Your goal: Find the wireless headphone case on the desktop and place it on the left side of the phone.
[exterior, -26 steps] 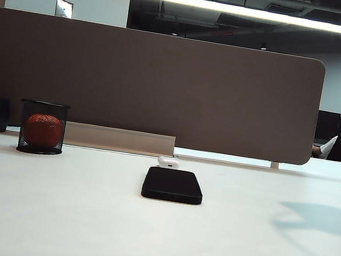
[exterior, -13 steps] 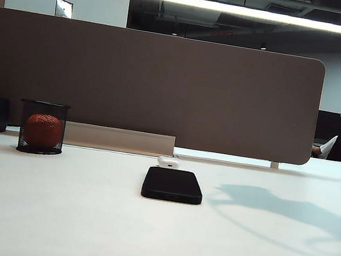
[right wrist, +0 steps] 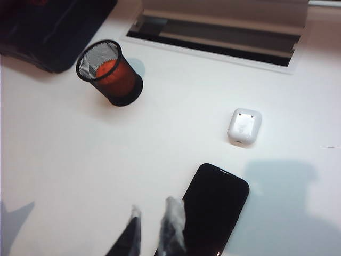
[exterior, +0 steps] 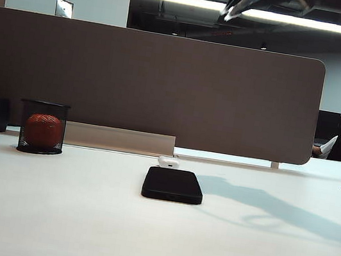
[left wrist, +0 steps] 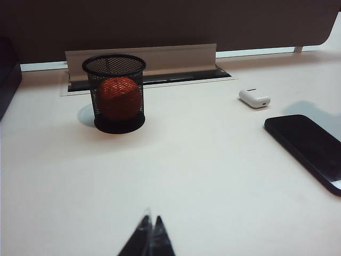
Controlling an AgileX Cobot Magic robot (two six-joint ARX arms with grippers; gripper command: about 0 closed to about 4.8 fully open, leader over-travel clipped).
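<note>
Wireless headphone case [exterior: 167, 162]: small glossy white pebble, rounded corners, lying flat on the desktop [exterior: 78, 217] at the far edge of the phone [exterior: 173, 185], just beyond it and apart from it by a narrow gap. Small dark port slot shows on one short face.

Phone: flat black slab, rounded corners, glossy face, several times the case's size. Near centre of the broad, smooth white desktop.

Black wire-mesh cup [exterior: 42, 128], cylindrical, upright, holds an orange textured ball [exterior: 43, 130]. Stands well left of the phone, near the brown fabric divider panel [exterior: 145, 85]. A recessed cable tray [right wrist: 213, 37] with a pale raised lid runs along the far edge.

Right gripper [right wrist: 153, 230]: up in the air above the phone's near end, dark fingers blurred, a narrow gap between them, nothing held. Case lies farther out and a little right of it, well apart. In the exterior view only a blurred dark arm crosses the top edge; its shadow falls right of the phone.

Left gripper [left wrist: 149, 237]: low over the near left desktop, fingertips pressed together, empty. Case far off to its right.
</note>
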